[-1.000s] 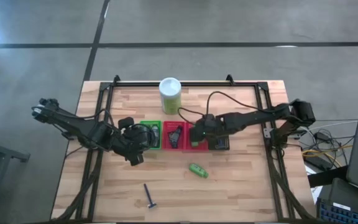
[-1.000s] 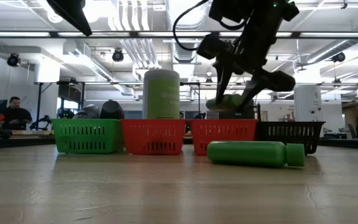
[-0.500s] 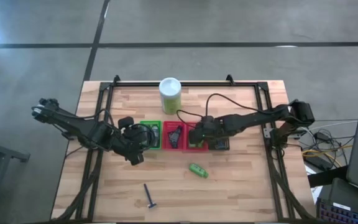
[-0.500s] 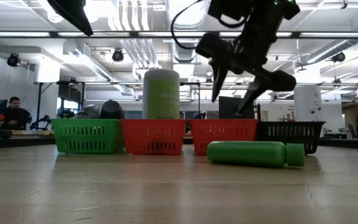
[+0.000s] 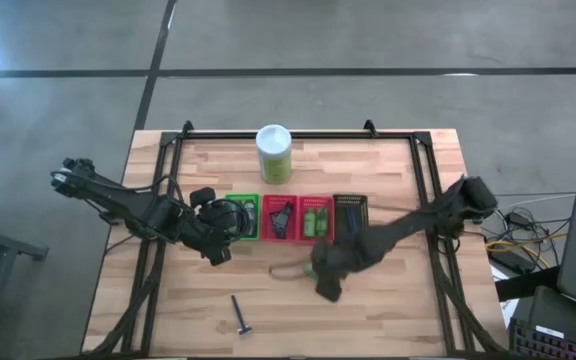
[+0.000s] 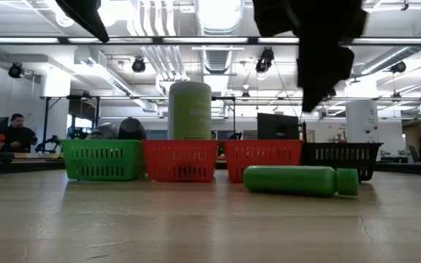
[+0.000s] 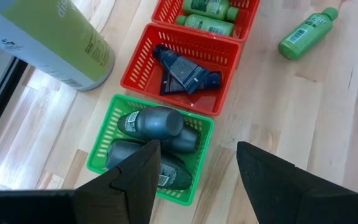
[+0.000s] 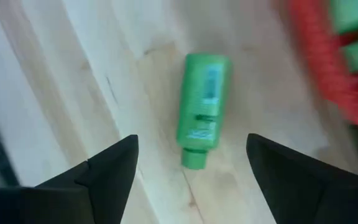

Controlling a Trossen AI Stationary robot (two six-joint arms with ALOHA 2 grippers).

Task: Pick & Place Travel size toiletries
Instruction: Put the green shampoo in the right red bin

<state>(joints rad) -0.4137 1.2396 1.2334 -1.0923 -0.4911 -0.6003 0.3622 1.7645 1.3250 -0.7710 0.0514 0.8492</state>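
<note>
One green bottle (image 8: 202, 118) lies on its side on the bare wood, also in the low view (image 6: 298, 180) in front of the baskets. My right gripper (image 8: 191, 180) hovers open above it, fingers pointing down and standing apart on either side, clear of it. More green bottles (image 7: 207, 15) lie in a red basket (image 5: 315, 219). Dark packets (image 7: 182, 71) fill the other red basket (image 5: 280, 219), and grey oval bottles (image 7: 151, 124) the green basket (image 5: 243, 217). My left gripper (image 7: 197, 180) waits open above the green basket's near side. A dark T-shaped stick (image 5: 240, 315) lies near the front edge.
A tall white-and-green canister (image 5: 274, 153) stands behind the baskets. A black basket (image 5: 351, 215) ends the row on the right. A cable (image 5: 286, 270) loops in the air beside my right gripper. People sit in the room beyond the table.
My right gripper held a green bottle over the right-hand red basket, opened and let it drop in. It then swung toward the table's near edge, rolling about its own axis, and now stands over the loose green bottle, which has not moved.
</note>
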